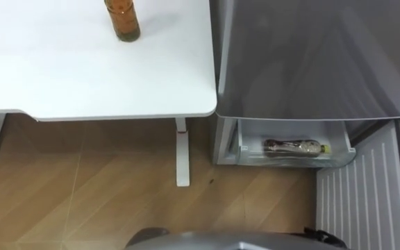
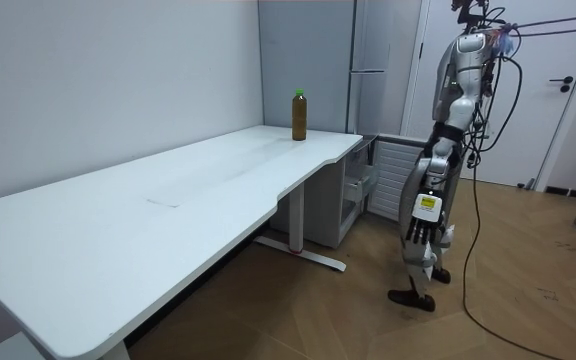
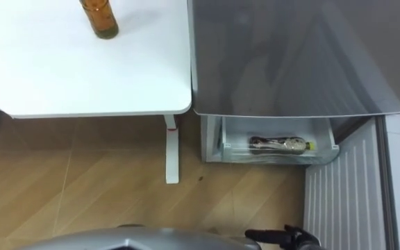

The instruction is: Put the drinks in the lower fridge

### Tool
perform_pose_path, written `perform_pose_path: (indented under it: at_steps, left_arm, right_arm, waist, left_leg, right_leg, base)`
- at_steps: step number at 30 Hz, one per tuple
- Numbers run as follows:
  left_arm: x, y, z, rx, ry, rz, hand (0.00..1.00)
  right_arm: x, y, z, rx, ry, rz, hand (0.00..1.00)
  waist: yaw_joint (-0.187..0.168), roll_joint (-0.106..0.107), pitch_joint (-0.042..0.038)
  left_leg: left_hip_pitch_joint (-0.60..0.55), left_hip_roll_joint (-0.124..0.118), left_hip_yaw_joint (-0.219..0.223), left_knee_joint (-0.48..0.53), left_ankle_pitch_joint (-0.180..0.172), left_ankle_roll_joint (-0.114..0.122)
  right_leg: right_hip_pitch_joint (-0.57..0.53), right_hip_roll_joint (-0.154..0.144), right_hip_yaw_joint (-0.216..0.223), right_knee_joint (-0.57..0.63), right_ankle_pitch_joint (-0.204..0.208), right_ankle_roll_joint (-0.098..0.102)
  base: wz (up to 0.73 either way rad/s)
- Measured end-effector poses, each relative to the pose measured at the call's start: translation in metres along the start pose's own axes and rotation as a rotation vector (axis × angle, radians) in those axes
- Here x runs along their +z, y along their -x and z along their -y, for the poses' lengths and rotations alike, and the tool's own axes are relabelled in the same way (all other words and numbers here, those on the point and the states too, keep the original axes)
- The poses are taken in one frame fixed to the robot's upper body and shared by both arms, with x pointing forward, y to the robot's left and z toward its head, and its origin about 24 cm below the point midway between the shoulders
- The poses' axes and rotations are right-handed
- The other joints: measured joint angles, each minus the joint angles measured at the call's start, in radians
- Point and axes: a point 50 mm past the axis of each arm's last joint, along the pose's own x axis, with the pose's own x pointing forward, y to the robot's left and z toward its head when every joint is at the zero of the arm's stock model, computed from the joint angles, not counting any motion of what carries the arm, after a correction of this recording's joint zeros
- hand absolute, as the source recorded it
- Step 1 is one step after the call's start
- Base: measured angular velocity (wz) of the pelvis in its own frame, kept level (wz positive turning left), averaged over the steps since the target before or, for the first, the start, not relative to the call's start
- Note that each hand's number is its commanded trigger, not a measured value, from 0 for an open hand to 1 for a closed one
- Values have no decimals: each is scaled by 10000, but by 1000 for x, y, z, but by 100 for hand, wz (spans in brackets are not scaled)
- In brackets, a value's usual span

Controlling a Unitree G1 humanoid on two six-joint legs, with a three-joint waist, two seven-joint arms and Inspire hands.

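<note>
Dark left hand (image 2: 420,230): hangs at the robot's side, room view's right, fingers loose, empty. Right hand (image 3: 290,237): bottom right edge, fingers cannot be told. Amber bottle (image 1: 122,19): upright on white table (image 1: 82,76), upper left. Second bottle (image 1: 294,147): lying in open fridge drawer (image 1: 245,142), centre right. Wood floor (image 1: 82,194) beneath.

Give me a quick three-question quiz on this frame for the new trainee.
1. True or false: the bottle on the table lies on its side.
2. The second bottle lies: A) in the open fridge drawer; B) on a door shelf; C) on the floor.
3. How many drinks stand outside the fridge?
Key: 1 false, it stands upright; 2 A; 3 one.
</note>
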Motion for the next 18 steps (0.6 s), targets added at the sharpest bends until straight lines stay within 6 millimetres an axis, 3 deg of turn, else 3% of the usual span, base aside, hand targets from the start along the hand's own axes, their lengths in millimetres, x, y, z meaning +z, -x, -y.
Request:
perform_pose_path:
  at_steps: [8,11,18]
  left_arm:
    - [16,1,-7,961,1869,788,0]
    - [22,2,-12,1269,3555,1157,0]
    - [16,3,-14,1428,8224,1108,0]
  right_arm:
    - [-4,-1,-4,-212,-280,-1,0]
    - [-6,-1,-2,-382,-440,-52,0]
    - [-15,0,-1,-459,-1103,-15,0]
  waist:
    - [-5,16,9]
    - [-1,62,16]
    - [-16,4,-15]
  left_leg:
    - [153,-36,-75,-26,-3,6]
    - [251,-62,-91,-135,-2,8]
    - [373,-171,-126,-294,4,15]
  right_leg:
    - [245,-17,-175,-148,-2,3]
    - [322,-31,-175,-133,-1,5]
    - [386,-114,-232,-146,-27,47]
  base:
    - [3]
    - [0]
    - [1]
